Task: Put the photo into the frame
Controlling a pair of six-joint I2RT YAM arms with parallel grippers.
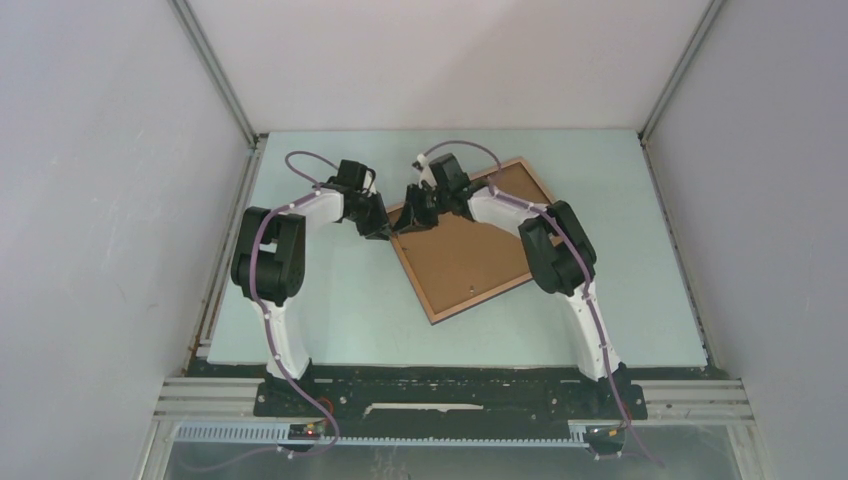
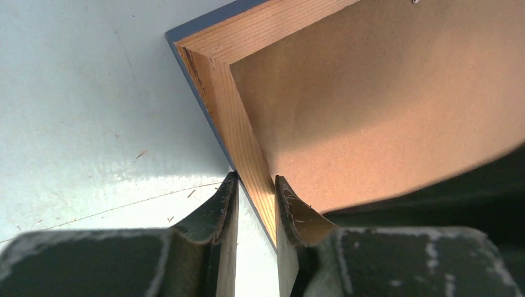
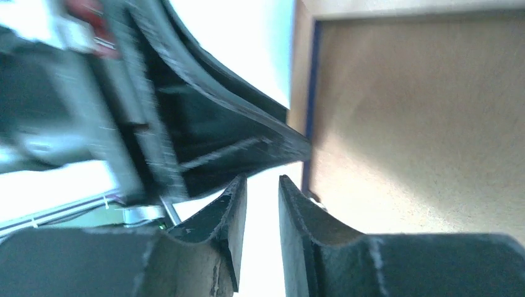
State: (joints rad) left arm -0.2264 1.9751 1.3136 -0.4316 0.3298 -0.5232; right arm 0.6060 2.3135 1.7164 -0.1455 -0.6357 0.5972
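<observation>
The frame [image 2: 232, 124] lay flat on the table [image 1: 330, 290], wood face up and navy face down, turned at an angle between the two arms. The backing board [image 2: 384, 99] sat inside its rails. The photo could not be seen in any view, and whether it lay under the board could not be told.

The left gripper [image 2: 255, 179] straddled a rail just below the frame's corner, one finger outside against the navy edge and one inside against the board – a narrow grip that appeared to close on the wood. The right gripper [image 3: 262, 180] hung just beside it at the same end of the frame. Its jaws stood a little apart with only bright table showing between them, so it held nothing.

Judged from these views, the frame would handle as a stiff, fairly light thing. Its rails are thin though, and its pane is breakable, so it should not be twisted or dropped. With the painted face down it would likely slide on the smooth table if pushed from one side only. The best hold looked to be across a rail close to a corner, where the joint is strongest – not on the board, which may lift out under a pinch. The photo would be limp and easily creased, so it is best taken by one edge and kept flat
</observation>
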